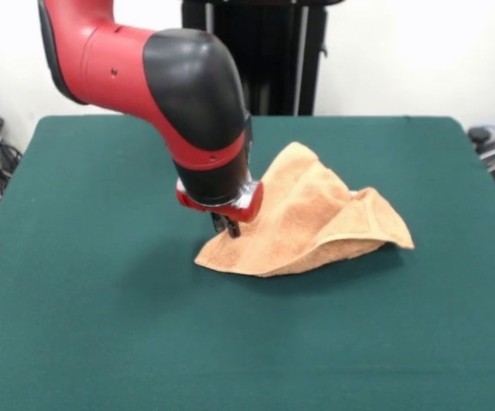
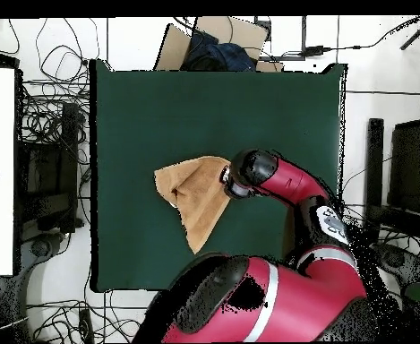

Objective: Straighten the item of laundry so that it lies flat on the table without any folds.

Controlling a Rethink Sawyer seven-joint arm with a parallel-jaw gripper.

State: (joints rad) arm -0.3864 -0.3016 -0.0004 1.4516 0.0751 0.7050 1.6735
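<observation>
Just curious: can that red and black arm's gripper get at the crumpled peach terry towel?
Probably yes: the gripper is already down at the peach terry towel, at its edge, with nothing between them.

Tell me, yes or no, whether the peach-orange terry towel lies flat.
No: the peach-orange terry towel is bunched into raised folds on the dark green felt table in the front view.

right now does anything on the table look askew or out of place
The peach terry towel is bunched and folded over itself, peaking in a ridge instead of lying flat on the green table. The pincer sits down at its edge. Nothing else stands out.
</observation>
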